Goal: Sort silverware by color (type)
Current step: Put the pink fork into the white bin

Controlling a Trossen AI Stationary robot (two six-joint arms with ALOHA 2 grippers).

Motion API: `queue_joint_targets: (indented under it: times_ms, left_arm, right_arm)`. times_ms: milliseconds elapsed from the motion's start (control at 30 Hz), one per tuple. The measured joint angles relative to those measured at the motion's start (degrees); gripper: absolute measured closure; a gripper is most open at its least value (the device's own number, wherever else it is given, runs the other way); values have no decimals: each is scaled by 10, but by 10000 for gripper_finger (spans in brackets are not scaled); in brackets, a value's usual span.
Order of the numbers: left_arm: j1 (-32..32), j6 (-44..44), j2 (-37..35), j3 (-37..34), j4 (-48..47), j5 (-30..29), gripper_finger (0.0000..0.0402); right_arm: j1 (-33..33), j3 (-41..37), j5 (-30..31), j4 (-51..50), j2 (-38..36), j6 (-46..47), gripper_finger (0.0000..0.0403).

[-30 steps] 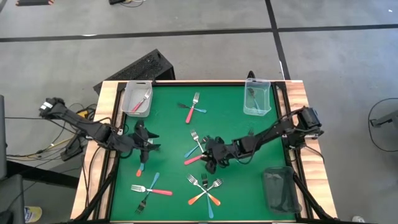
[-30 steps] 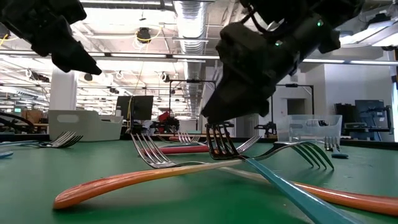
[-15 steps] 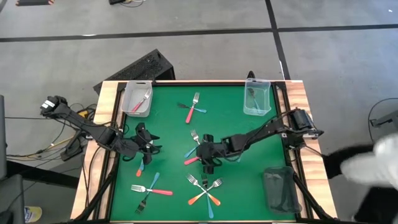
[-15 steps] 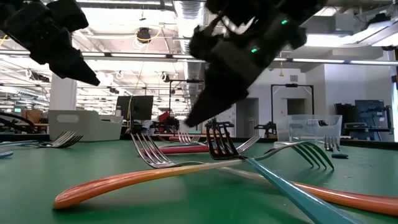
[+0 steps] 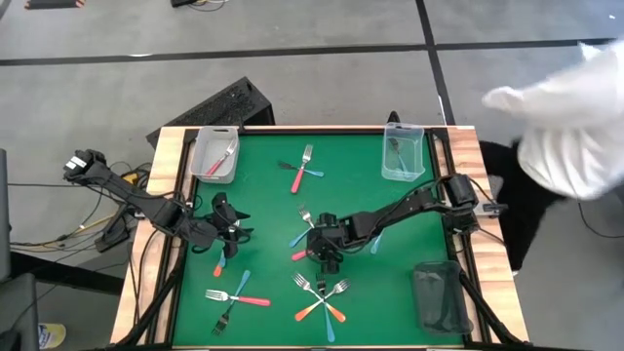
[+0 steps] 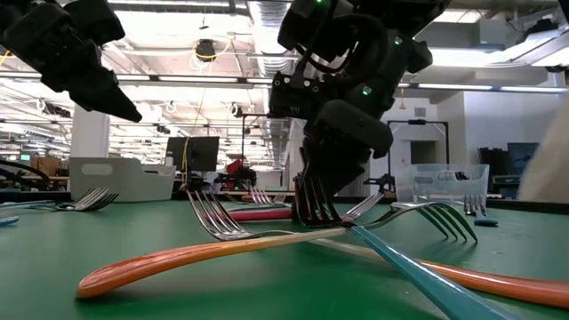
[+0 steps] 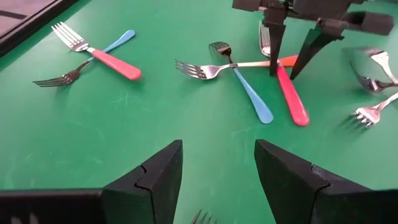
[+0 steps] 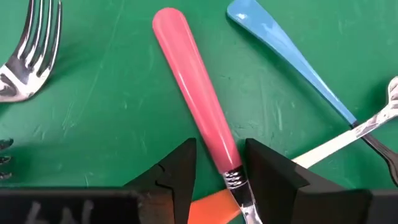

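Pink-red plastic sits between our right gripper's [image 8: 217, 165] fingers: the jaws stand apart astride the handle of a pink-handled fork [image 8: 193, 106] lying mid-table, not yet clamped on it. A blue-handled fork [image 8: 289, 53] lies just beside it. Our left gripper [image 5: 226, 216] hovers open near the green table's [image 5: 263, 195] left side. More forks lie scattered, and one rests in the clear bin [image 5: 207, 161].

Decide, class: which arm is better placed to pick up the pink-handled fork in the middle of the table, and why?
The right. Its gripper is down over the pink-handled fork, open fingers on either side of the handle near the neck. The left gripper hovers open near the table's left side, away from that fork.
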Motion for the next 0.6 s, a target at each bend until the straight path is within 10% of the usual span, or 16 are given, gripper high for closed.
queue_joint_targets:
  times_ms: [300, 600]
  left_arm:
    - [20, 116, -61, 72, -47, -191, 214]
    - [109, 229, -117, 113, -44, -192, 214]
  right_arm:
    - [-8, 0, -10, -26, -1, -43, 273]
    - [-31, 0, -41, -29, -1, -57, 301]
